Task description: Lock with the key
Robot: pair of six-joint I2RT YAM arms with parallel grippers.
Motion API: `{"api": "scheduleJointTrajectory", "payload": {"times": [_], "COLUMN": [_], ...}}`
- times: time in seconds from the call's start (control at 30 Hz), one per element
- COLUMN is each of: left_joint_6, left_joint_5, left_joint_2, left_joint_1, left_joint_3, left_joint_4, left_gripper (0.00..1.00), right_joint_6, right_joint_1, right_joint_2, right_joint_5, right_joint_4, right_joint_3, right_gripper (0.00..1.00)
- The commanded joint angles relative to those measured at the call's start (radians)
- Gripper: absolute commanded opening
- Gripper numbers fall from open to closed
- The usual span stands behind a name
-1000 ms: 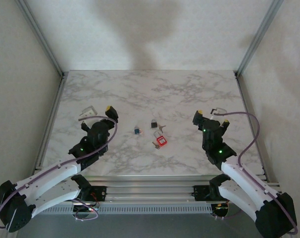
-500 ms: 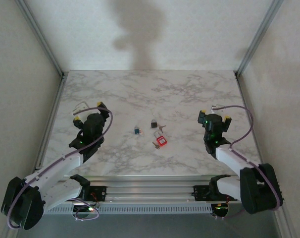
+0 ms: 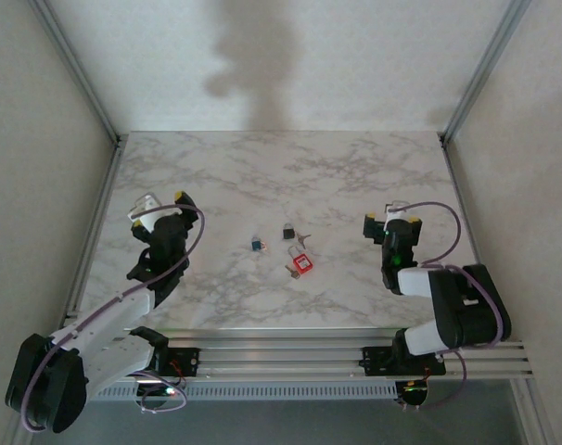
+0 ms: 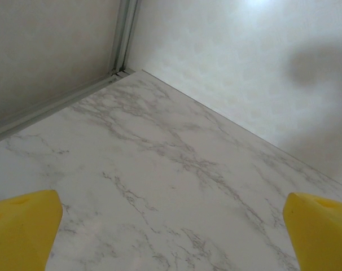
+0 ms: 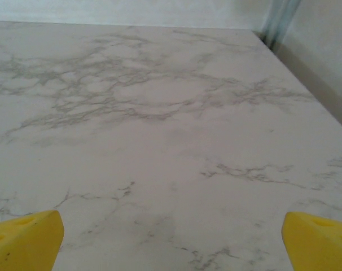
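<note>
Three small padlocks lie near the middle of the marble table (image 3: 262,171): a red padlock (image 3: 302,264), a black padlock (image 3: 288,230) and a blue padlock (image 3: 257,245). A small key (image 3: 290,271) lies against the red padlock, and another key (image 3: 305,238) lies beside the black one. My left gripper (image 3: 159,208) is open at the left, well away from the locks. My right gripper (image 3: 390,220) is open at the right, also apart from them. In the wrist views the yellow fingertips (image 4: 21,228) (image 5: 24,237) stand wide with bare marble between them.
Aluminium frame posts (image 3: 77,69) and pale walls enclose the table on three sides. The table's back left corner (image 4: 121,72) and back right corner (image 5: 267,36) are seen in the wrist views. Purple cables (image 3: 448,218) loop over both arms.
Both arms have moved a little. The left gripper has swung left and the right gripper has turned to face the back wall. Both stayed open; the locks have not moved.
</note>
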State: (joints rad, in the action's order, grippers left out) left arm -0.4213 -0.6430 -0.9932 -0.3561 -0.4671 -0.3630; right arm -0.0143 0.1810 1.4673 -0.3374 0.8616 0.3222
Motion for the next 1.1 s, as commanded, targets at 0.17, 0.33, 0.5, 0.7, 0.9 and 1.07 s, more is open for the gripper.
{"api": "scheduleJointTrajectory", "payload": {"times": [0.17,0.33,0.5,0.7,0.9,1.07], "left_joint_6": [0.088,0.128,0.133,0.158,0.133,0.217], "left_joint_5": [0.050,0.094,0.130,0.176,0.184,0.258], "left_joint_2": [-0.036,-0.061,-0.055,-0.082,-0.140,-0.158], "left_joint_1": [0.033,0.052,0.111,0.187,0.268,0.324], "left_joint_3": [0.029,0.031,0.079,0.131,0.106,0.148], "left_joint_4": [-0.067,-0.071,-0.135,-0.233,-0.249,-0.351], "left_gripper": [1.00,1.00,1.00,0.99,1.00,1.00], "right_joint_6": [-0.032,0.014,0.014,0.014,0.017,0.016], "right_joint_1": [-0.049,-0.089,-0.091,-0.091,-0.091,-0.091], "right_joint_2": [0.104,0.077,0.078,0.077,0.077,0.077], "right_joint_5": [0.178,0.225,0.227,0.227,0.228,0.229], "right_joint_4": [0.197,0.013,0.012,0.007,0.002,0.002], "right_joint_3": [-0.013,0.057,0.058,0.060,0.061,0.061], "right_gripper": [0.99,0.99,0.99,0.99,0.99,0.99]}}
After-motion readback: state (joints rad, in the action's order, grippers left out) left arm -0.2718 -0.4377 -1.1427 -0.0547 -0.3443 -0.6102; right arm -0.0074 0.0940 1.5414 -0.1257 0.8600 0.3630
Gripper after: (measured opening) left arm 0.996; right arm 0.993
